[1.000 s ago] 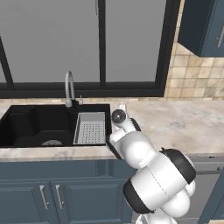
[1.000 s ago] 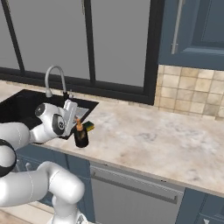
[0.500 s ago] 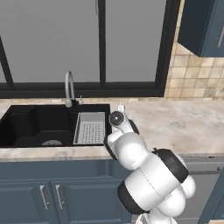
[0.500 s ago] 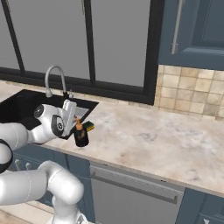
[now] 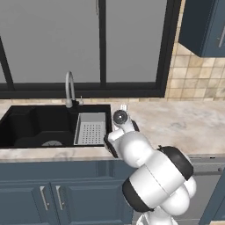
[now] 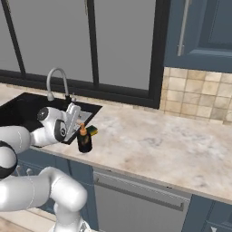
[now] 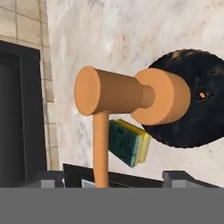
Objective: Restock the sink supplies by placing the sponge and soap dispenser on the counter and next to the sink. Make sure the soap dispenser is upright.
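Plainly upright soap dispenser (image 6: pixel 84 141) beside sponge (image 6: pixel 92 131)

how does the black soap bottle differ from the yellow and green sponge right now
The black rounded soap bottle with the orange pump stands upright and taller; the yellow block sponge with the green scrub layer lies low. The bottle is round and dark, the sponge rectangular and bright. The bottle sits nearer the counter's front edge, the sponge behind it. Both rest on the beige marbled counter beside the black sink.

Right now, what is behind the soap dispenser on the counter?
The sponge lies just behind the soap dispenser, near the sink edge. The bottle covers part of it, so whether they touch cannot be told.
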Robot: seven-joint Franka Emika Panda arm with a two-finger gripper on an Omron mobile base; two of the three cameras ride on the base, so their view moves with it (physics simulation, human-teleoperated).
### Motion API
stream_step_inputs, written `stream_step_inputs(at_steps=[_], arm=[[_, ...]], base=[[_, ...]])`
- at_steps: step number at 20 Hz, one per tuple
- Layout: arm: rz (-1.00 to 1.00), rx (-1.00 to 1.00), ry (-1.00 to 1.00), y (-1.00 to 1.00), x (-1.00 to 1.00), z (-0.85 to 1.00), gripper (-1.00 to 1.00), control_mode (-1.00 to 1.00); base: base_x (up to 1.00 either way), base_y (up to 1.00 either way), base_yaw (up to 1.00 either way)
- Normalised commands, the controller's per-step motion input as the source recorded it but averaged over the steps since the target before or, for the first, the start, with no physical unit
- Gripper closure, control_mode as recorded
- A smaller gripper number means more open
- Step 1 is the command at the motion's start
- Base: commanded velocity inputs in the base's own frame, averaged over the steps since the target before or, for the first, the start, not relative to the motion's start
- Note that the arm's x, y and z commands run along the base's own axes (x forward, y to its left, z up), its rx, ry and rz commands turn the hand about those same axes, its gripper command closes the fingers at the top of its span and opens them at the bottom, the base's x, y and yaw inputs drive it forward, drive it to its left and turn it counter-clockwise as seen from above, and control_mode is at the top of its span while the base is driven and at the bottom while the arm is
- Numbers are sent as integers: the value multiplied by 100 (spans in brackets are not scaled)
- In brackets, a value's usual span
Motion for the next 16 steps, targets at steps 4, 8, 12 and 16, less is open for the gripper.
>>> stream_step_inputs(at_steps=[4,8,12,16], arm=[[-2,9,-4,14,-1,3,-100,-100],[-5,6,-6,44,-17,19,-100,-100],[-9,3,-11,35,-49,37,-100,-100],[-14,3,-11,1,-69,62,-100,-100]], base=[[0,0,0],[0,0,0],[0,0,0],[0,0,0]])
